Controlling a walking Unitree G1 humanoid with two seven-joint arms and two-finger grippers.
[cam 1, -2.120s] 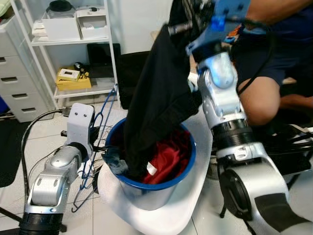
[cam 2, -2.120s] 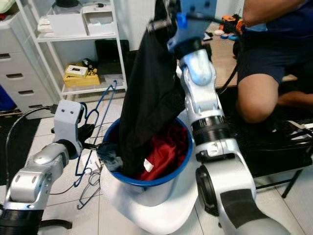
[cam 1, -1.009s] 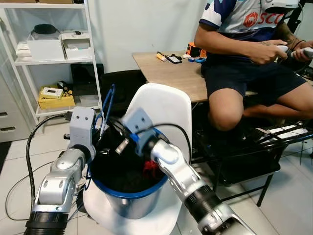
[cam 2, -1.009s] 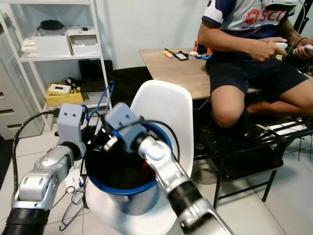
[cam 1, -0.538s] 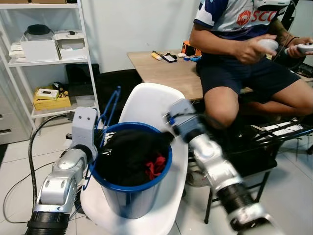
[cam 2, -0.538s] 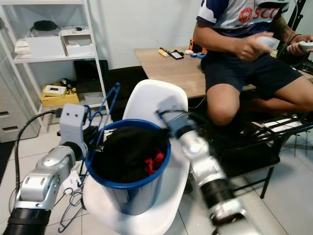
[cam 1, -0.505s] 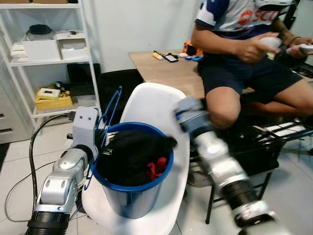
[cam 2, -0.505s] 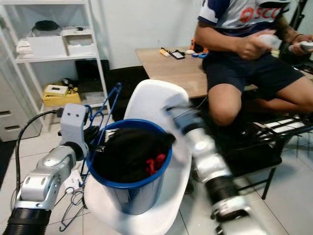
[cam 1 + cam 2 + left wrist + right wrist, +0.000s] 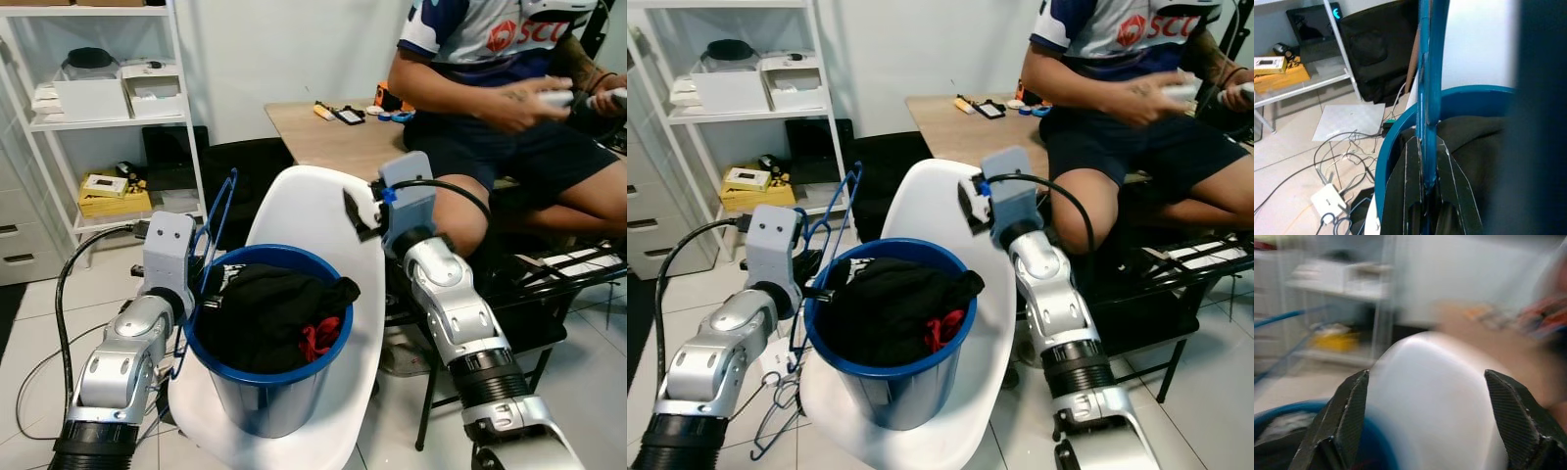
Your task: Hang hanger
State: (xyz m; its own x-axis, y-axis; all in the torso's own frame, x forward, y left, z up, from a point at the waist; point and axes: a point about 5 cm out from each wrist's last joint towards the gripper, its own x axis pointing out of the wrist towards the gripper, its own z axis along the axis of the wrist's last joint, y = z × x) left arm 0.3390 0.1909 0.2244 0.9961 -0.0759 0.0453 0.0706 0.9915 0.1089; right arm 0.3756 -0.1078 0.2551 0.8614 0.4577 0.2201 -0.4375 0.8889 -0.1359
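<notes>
Hanger (image 9: 217,217), blue, stands upright beside the bucket (image 9: 265,406), pinched in the left gripper (image 9: 1425,196) jaws, likely kept clear of the clothes (image 9: 274,313) for hanging. Right gripper (image 9: 1420,421) hovers over the chair (image 9: 313,215), jaws spread, empty.

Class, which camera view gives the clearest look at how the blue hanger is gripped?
The left wrist view: the blue hanger runs upright, pinched between the left gripper's fingers. Both eye views show its blue loop beside the blue bucket; the right wrist view shows blurred blue bars.
</notes>
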